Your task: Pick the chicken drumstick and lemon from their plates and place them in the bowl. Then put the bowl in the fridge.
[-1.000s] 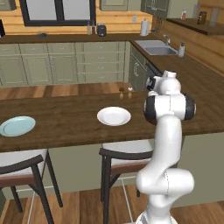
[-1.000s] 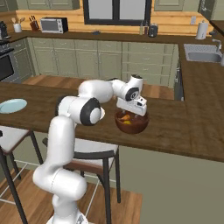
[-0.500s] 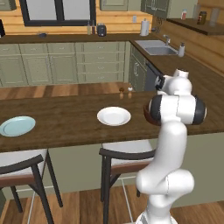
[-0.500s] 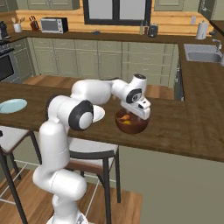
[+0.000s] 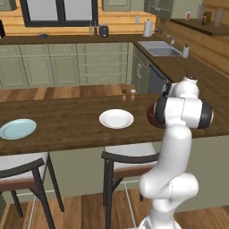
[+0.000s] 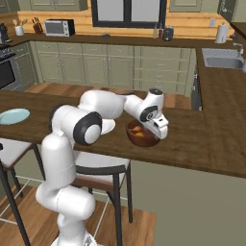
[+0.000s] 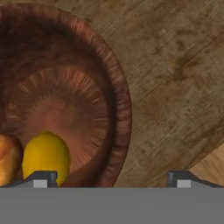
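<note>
Hand view: lemon (image 7: 46, 157), likely chicken drumstick (image 7: 8, 158), in bowl (image 7: 111, 87).

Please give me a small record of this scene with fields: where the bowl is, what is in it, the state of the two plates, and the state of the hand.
bowl: dark wooden bowl on the brown counter, right of the white plate
bowl contents: lemon and chicken drumstick, side by side
white plate: bare, on the counter
light blue plate: bare, at the counter's left end
hand: open, over the bowl's rim, holding nothing
fridge step: not yet done; bowl stands on the counter
</note>
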Available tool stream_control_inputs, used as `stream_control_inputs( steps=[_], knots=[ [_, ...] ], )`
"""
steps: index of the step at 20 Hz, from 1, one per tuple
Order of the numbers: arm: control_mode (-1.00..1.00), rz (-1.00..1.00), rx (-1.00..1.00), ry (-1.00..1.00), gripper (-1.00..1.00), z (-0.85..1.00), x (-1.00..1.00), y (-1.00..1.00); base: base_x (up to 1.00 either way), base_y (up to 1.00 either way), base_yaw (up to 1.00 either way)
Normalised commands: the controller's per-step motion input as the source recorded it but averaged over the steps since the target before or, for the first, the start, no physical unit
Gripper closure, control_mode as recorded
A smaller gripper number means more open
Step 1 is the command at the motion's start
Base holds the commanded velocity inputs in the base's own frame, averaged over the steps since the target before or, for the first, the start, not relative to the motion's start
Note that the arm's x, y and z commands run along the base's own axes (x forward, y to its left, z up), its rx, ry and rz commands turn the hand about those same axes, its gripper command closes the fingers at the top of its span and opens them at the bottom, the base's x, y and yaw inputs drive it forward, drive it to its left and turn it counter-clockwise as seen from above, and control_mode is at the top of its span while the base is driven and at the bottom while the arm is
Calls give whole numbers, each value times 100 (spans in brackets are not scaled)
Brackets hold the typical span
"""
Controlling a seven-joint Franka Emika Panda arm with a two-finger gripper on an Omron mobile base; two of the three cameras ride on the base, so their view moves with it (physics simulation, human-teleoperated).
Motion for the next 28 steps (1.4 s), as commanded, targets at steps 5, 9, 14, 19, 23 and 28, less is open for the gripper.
stream_control_inputs(
  steps=[5,9,14,19,23,28],
  knots=[
    [-100,0,0,1,-100,-36,1,-6,0,0,0],
    [-100,0,0,0,-100,-37,9,0,0,0,0],
    [-100,0,0,0,-100,-22,27,0,0,0,0],
    [-100,0,0,-4,100,-28,10,5,0,0,0],
    [-100,0,0,-1,100,-30,2,18,0,0,0],
    [-100,1,-5,0,100,24,-28,29,0,0,0]
  ],
)
